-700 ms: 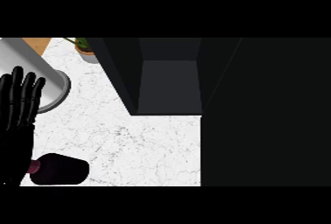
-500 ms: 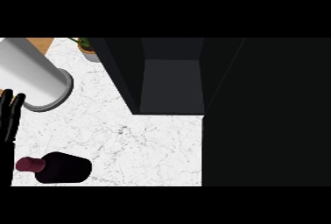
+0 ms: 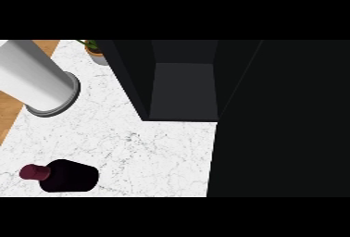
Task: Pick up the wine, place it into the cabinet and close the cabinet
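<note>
Left hand gone from view since a moment ago, so no telling whether fingers are apart or together; no fingers to place things against. Means no grasp started yet. Wine (image 3: 65,176) standing on the table (image 3: 157,152), lower left: dark body, maroon cap. Cabinet (image 3: 183,88) open, well apart.

White marbled counter (image 3: 137,148) with wine bottle (image 3: 65,176), grey cylinder (image 3: 37,81), potted plant (image 3: 96,51).

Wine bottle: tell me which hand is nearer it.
Cannot tell: neither left nor right hand shows. The wine bottle sits at the counter's lower left.
</note>
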`<state>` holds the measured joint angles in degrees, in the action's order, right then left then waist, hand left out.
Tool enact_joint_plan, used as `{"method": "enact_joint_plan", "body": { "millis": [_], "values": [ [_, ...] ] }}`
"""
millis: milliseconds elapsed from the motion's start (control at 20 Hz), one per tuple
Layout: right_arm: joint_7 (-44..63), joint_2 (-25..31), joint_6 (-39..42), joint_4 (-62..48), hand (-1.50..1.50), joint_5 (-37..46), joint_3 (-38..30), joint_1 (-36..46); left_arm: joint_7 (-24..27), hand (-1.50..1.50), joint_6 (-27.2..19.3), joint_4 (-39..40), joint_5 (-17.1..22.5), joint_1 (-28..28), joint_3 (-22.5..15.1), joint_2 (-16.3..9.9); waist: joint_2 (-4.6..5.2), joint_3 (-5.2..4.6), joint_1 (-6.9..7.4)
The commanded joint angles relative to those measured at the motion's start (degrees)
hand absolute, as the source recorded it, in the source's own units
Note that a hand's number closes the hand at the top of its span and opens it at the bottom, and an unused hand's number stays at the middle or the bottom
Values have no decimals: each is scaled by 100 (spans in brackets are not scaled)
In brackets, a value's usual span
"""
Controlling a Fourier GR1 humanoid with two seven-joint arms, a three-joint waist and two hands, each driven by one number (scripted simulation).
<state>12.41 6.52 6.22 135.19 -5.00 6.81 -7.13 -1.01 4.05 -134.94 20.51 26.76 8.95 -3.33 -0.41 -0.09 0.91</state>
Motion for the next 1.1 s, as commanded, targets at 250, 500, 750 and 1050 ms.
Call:
{"method": "enact_joint_plan", "body": {
  "millis": [250,500,750,1050],
  "values": [
    [1683,208,-269,1217,-150,-298,100,560,-1015,-150,-207,-1119,640,434,369,12,17,5,-26],
    [2144,220,-515,1236,-150,-348,-32,1097,-1341,-150,-432,-1319,736,305,449,9,10,6,-23],
    [2737,296,-778,1245,-150,-495,-272,1707,-1629,-150,-552,-1615,462,372,204,42,-6,9,-2],
    [3407,390,-979,1402,-150,-340,-226,2109,-1893,-150,-748,-1486,300,88,143,23,-5,9,-61]
  ]
}}
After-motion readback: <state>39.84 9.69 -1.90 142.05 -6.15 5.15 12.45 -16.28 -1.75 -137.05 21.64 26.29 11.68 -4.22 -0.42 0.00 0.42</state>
